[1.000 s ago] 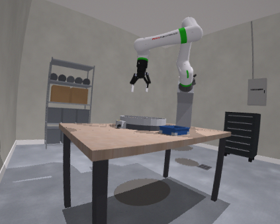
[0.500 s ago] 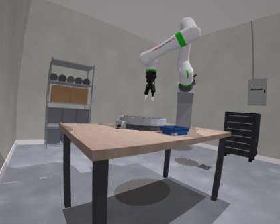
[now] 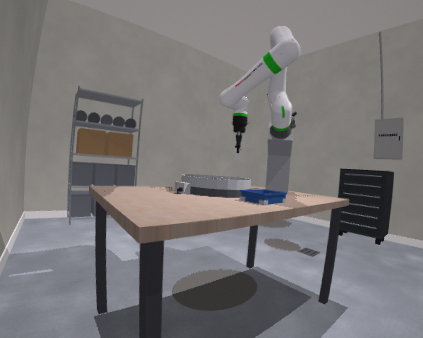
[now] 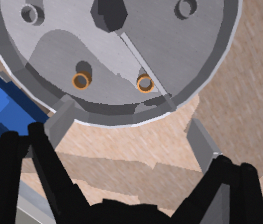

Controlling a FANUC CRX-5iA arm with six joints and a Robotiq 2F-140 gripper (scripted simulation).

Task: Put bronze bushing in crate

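The round grey turning table [image 4: 117, 55] fills the top of the wrist view. Two bronze bushings stand on it, one at the left [image 4: 81, 80] and one at the right [image 4: 145, 83]. Two grey bushings [image 4: 30, 13] [image 4: 186, 7] sit at its left and right sides. The blue crate [image 4: 4, 107] lies at the left on the wooden table. My gripper [image 4: 132, 119] is open and empty, with its fingers spread wide, above the near rim of the turning table. In the exterior view the gripper [image 3: 238, 145] hangs well above the turning table [image 3: 216, 184], and the crate [image 3: 264, 195] lies beside it.
A small grey box [image 3: 181, 187] sits on the table left of the turning table. A shelf unit [image 3: 105, 150] stands at the back left and a black cabinet [image 3: 366, 204] at the right. The robot's grey pedestal [image 3: 279, 165] stands behind the table.
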